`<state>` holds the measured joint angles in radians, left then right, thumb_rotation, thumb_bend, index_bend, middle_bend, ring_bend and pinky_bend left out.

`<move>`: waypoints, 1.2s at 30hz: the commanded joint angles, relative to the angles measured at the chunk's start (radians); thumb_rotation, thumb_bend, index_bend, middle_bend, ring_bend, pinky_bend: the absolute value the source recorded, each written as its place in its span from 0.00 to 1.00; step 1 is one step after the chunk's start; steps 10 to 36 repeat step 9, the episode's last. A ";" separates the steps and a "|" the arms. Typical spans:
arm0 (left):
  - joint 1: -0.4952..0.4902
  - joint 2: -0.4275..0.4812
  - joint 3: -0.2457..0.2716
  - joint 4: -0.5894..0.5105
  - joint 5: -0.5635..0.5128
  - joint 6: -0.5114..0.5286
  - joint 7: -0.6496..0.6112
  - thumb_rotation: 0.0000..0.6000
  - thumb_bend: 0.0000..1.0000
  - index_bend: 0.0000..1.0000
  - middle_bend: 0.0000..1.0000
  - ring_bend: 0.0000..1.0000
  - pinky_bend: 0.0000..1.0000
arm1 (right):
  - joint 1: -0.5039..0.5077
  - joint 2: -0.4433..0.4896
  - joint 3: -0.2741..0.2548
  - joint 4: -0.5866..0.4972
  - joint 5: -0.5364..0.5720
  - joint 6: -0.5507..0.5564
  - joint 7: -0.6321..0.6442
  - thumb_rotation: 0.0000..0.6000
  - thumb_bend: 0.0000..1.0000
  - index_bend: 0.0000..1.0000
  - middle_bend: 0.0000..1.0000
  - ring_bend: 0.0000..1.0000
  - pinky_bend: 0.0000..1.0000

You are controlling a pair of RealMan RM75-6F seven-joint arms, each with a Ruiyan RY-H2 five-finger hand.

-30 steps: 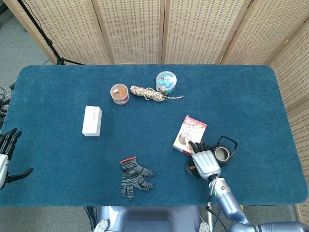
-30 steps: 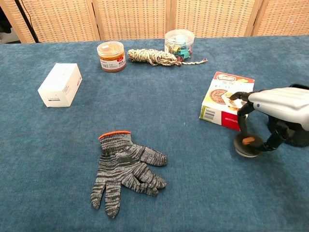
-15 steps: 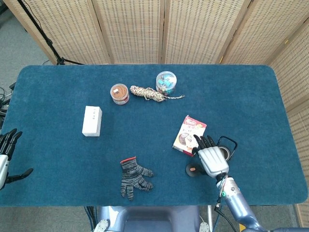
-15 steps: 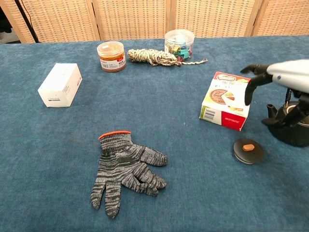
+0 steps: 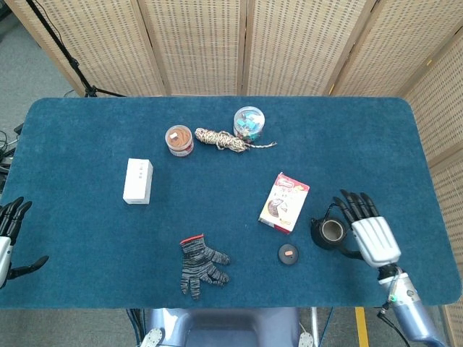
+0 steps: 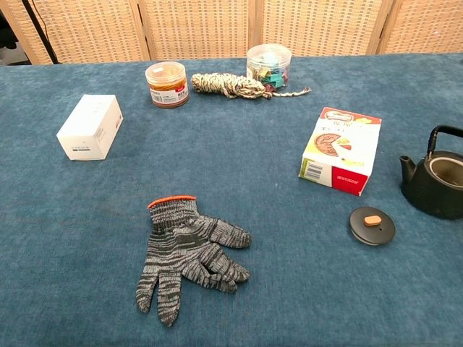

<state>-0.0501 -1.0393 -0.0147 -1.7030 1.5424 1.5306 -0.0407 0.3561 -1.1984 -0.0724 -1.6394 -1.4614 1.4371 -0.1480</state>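
Observation:
My right hand hovers at the right of the table with its fingers spread and nothing in it, just right of a black teapot that stands without its lid. The round black lid with an orange knob lies on the cloth left of the pot. My left hand hangs off the table's left edge, fingers apart and holding nothing. Neither hand shows in the chest view.
On the blue cloth lie a snack box, a grey knit glove, a white box, a brown-lidded jar, a rope bundle and a clear tub of clips. Wicker screens stand behind.
My right hand let go of the lid, leaving it on the cloth, then rose and swung right past the teapot, leaving the chest view. The left hand barely moved.

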 commanded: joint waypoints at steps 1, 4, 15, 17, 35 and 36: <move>0.003 -0.003 0.002 0.005 0.002 0.004 0.002 1.00 0.04 0.00 0.00 0.00 0.00 | -0.080 0.003 -0.020 0.077 -0.047 0.084 0.050 1.00 0.07 0.00 0.00 0.00 0.00; 0.007 -0.005 0.003 0.007 0.007 0.011 0.000 1.00 0.04 0.00 0.00 0.00 0.00 | -0.118 -0.004 -0.020 0.111 -0.057 0.119 0.078 1.00 0.07 0.00 0.00 0.00 0.00; 0.012 -0.008 0.005 0.010 0.013 0.019 -0.003 1.00 0.04 0.00 0.00 0.00 0.00 | -0.166 -0.010 -0.014 0.139 -0.064 0.157 0.109 1.00 0.07 0.00 0.00 0.00 0.00; 0.012 -0.008 0.005 0.010 0.013 0.019 -0.003 1.00 0.04 0.00 0.00 0.00 0.00 | -0.166 -0.010 -0.014 0.139 -0.064 0.157 0.109 1.00 0.07 0.00 0.00 0.00 0.00; 0.012 -0.008 0.005 0.010 0.013 0.019 -0.003 1.00 0.04 0.00 0.00 0.00 0.00 | -0.166 -0.010 -0.014 0.139 -0.064 0.157 0.109 1.00 0.07 0.00 0.00 0.00 0.00; 0.012 -0.008 0.005 0.010 0.013 0.019 -0.003 1.00 0.04 0.00 0.00 0.00 0.00 | -0.166 -0.010 -0.014 0.139 -0.064 0.157 0.109 1.00 0.07 0.00 0.00 0.00 0.00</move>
